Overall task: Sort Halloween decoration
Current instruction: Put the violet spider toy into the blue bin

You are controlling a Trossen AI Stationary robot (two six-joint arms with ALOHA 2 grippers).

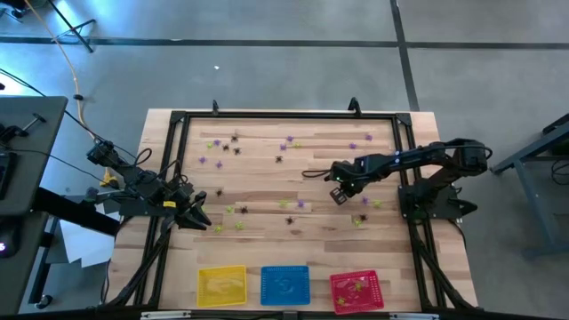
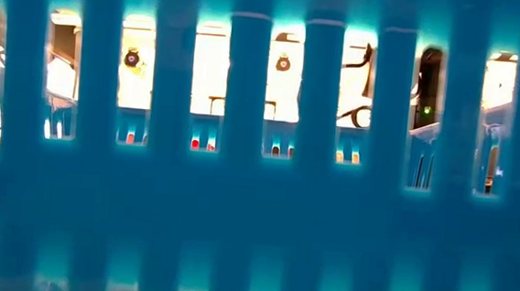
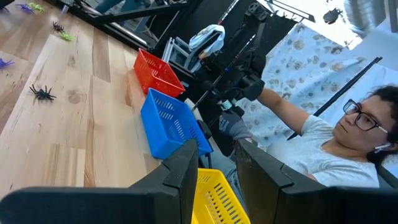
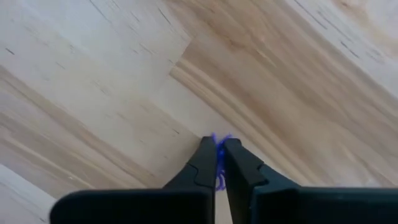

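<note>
Tiny spider-like trinkets in black, purple and yellow-green lie scattered over the wooden table [image 1: 267, 178], for instance a black one [image 3: 42, 93] and a purple one [image 1: 300, 204]. My right gripper [image 1: 338, 192] is over the table's middle right, pointing down, shut on a purple trinket [image 4: 217, 139]. My left gripper [image 1: 197, 216] waits near the table's left side. Its fingers [image 3: 186, 165] stand slightly apart and hold nothing. My right gripper pinches the purple trinket [image 4: 218, 167] between its two fingertips [image 4: 205, 152], coming from above and pointing down. Purple legs stick out past the tips and show in the slit between them. Whether the trinket still touches the wood cannot be told.
Three square mesh baskets stand along the near edge: yellow [image 1: 221, 286], blue [image 1: 285, 284] and red [image 1: 356, 292], the red one holding a few trinkets. The blue basket's wall [image 2: 259, 164] fills the low view. A black frame [image 1: 284, 116] rims the table. A person [image 3: 336, 143] sits beyond the near edge.
</note>
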